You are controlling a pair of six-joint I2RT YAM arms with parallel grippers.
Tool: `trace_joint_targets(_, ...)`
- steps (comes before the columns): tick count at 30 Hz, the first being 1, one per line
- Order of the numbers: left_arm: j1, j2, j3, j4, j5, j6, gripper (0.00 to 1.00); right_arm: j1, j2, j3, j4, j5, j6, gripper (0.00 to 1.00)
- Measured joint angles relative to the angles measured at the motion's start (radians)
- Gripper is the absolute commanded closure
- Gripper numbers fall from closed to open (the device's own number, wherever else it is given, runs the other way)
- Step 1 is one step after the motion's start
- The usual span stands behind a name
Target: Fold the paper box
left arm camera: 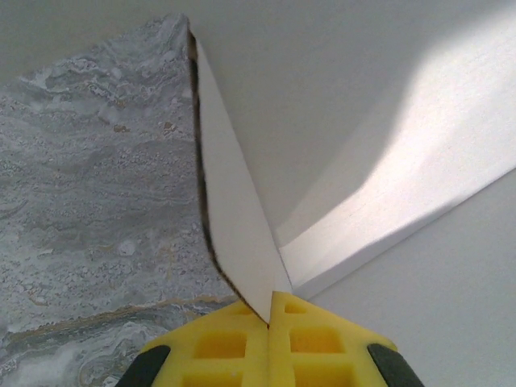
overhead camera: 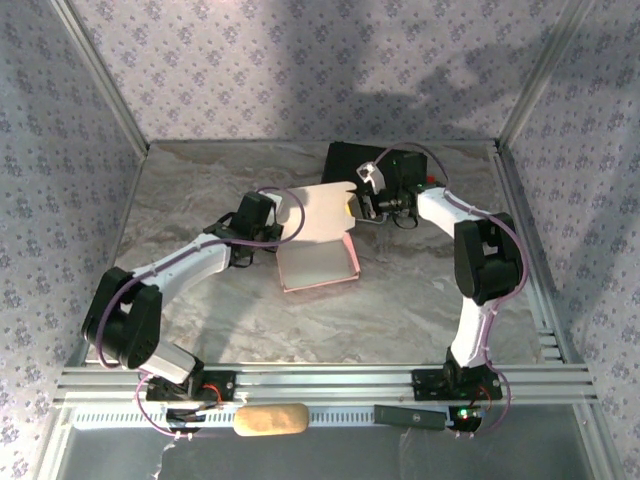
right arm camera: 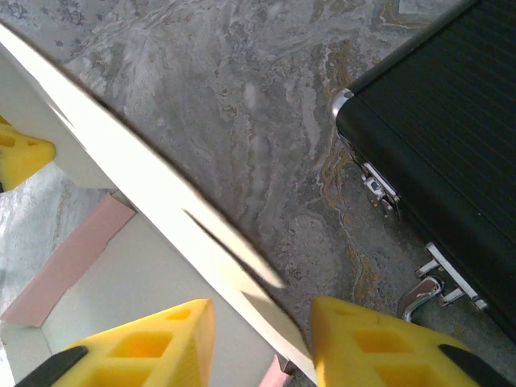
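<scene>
The paper box (overhead camera: pixel 318 262) lies mid-table, pink outside and whitish inside, with one pale flap (overhead camera: pixel 322 210) raised upright. My left gripper (overhead camera: pixel 287 217) is shut on that flap's left edge. In the left wrist view the yellow fingertips (left arm camera: pixel 270 318) pinch the thin card (left arm camera: pixel 234 218). My right gripper (overhead camera: pixel 352 208) is at the flap's right edge. In the right wrist view its jaws (right arm camera: pixel 262 339) stand open. The card's edge (right arm camera: pixel 161 197) runs between them, close to the right finger (right arm camera: pixel 379 347). A pink panel (right arm camera: pixel 72 262) shows below.
A black hard case (overhead camera: pixel 365 160) with metal latches (right arm camera: pixel 379 189) lies just behind the right gripper, near the back wall. A tan block (overhead camera: pixel 270 420) and a dark bar (overhead camera: pixel 410 417) rest on the front rail. Patterned walls close in the table (overhead camera: pixel 200 190).
</scene>
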Motion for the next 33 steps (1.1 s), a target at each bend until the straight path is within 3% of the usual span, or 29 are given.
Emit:
trace_joint_targets(12,0.001,0.006,0.0,-0.01,-0.029,-0.034,1.0,0.057,-0.056,-0.067,0.026,0.128,0.044,0.99)
trace_joint_targets(15,-0.01,0.006,0.0,-0.015,-0.064,-0.063,1.0,0.096,-0.094,-0.103,0.052,0.214,0.097,1.0)
trace_joint_targets(21,-0.062,0.006,0.0,-0.013,-0.161,-0.146,1.0,0.174,-0.178,-0.211,0.16,0.428,0.256,1.0)
trace_joint_targets(33,-0.084,-0.011,-0.035,0.018,-0.26,-0.275,1.0,0.449,-0.223,-0.279,0.271,1.02,0.525,1.0)
